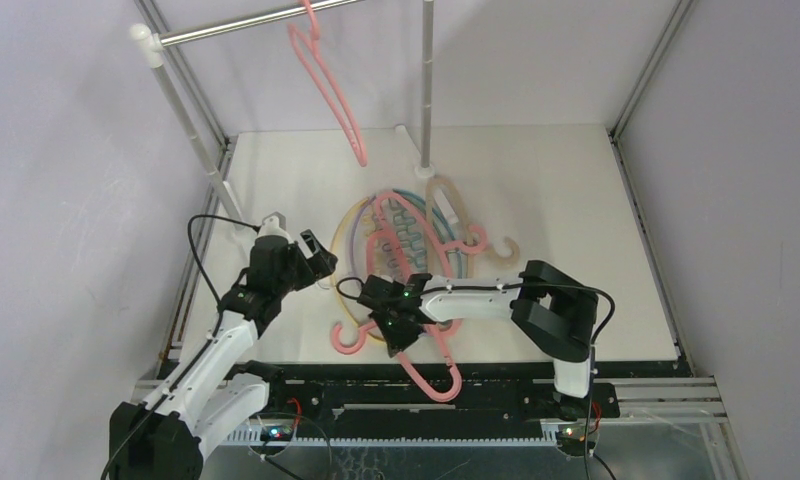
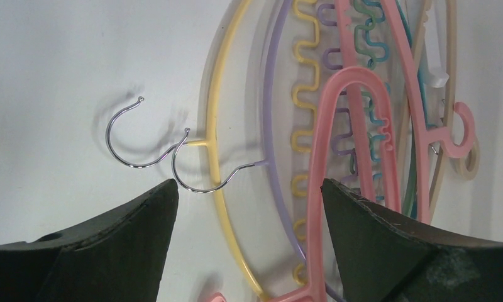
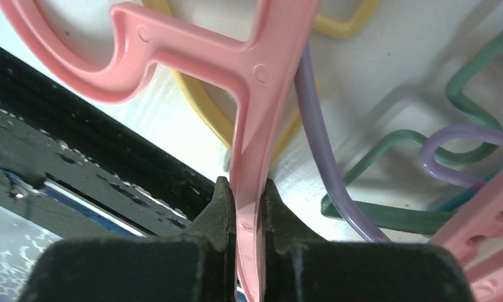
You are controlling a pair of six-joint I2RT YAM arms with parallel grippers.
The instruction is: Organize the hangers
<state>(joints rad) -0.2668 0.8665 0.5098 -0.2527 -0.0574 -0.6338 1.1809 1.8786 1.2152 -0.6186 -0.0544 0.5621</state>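
One pink hanger hangs from the silver rail. A pile of hangers lies mid-table: yellow, lavender, teal, green, tan and pink. My right gripper is shut on the bar of another pink hanger next to its hook, at the pile's near side; that hanger's far end reaches over the table's front edge. My left gripper is open in the air just left of the pile, its jaws facing the pile, holding nothing.
The rail stands on white posts at the back left, and a grey upright pole stands behind the pile. Two wire hooks of the yellow and lavender hangers lie left of the pile. A black frame runs along the front edge.
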